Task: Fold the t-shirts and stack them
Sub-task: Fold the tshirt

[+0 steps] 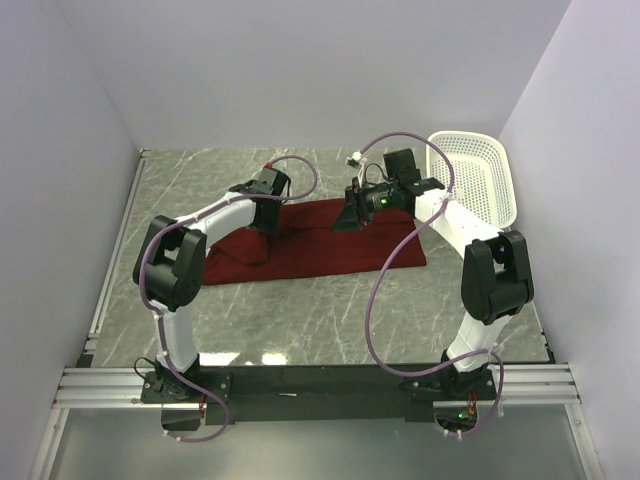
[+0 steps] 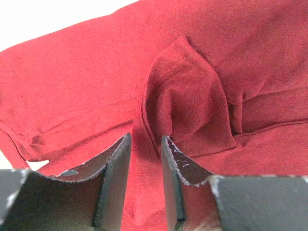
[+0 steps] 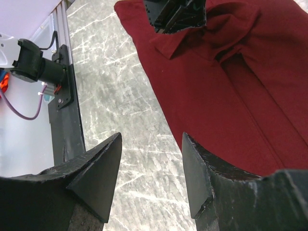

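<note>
The dark red t-shirt (image 1: 320, 245) lies spread across the middle of the grey marble table, with its left end bunched. My left gripper (image 1: 265, 218) is down on the shirt's upper left part. In the left wrist view its jaws (image 2: 146, 142) stand a narrow gap apart, with red cloth (image 2: 192, 96) running between them beside a folded sleeve. My right gripper (image 1: 347, 222) hovers over the shirt's upper middle. Seen from the right wrist, it (image 3: 151, 139) is open and empty, one finger over bare table and the other over the shirt's edge (image 3: 231, 86).
A white mesh basket (image 1: 480, 180) stands at the back right against the wall. The left arm's gripper (image 3: 175, 14) shows at the top of the right wrist view. Bare marble (image 1: 300, 320) lies between the shirt and the arm bases.
</note>
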Robot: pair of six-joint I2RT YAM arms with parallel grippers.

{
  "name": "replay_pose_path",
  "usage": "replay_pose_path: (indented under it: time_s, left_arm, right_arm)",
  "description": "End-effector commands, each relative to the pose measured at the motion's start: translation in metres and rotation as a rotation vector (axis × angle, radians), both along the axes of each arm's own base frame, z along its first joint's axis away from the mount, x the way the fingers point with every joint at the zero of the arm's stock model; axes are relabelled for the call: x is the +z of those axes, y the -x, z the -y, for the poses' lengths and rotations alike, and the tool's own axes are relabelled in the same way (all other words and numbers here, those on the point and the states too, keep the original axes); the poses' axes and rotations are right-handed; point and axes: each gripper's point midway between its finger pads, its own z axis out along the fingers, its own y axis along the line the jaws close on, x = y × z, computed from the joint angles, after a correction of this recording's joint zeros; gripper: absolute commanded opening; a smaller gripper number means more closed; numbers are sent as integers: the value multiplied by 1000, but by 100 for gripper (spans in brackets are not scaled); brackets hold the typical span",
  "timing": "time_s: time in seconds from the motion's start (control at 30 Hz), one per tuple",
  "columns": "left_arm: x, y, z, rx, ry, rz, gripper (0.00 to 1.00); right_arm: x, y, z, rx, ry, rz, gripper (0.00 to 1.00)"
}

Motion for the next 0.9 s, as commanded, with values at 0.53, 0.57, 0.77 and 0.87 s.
replay_pose_path:
  time_s: [0.53, 0.57, 0.77, 0.87]
  left_arm:
    - [23, -12, 0, 0, -51, 48, 18]
    - [24, -13, -1, 0, -60, 51, 18]
    - [29, -21, -1, -30, -96, 57, 15]
    - [28, -27, -3, -43, -117, 54, 8]
  right_arm:
    - [14, -5, 0, 11, -31, 32, 60]
    - [14, -5, 1, 11, -32, 32, 60]
    - [15, -5, 1, 10, -35, 33, 60]
    - [14, -5, 2, 9, -36, 29, 60]
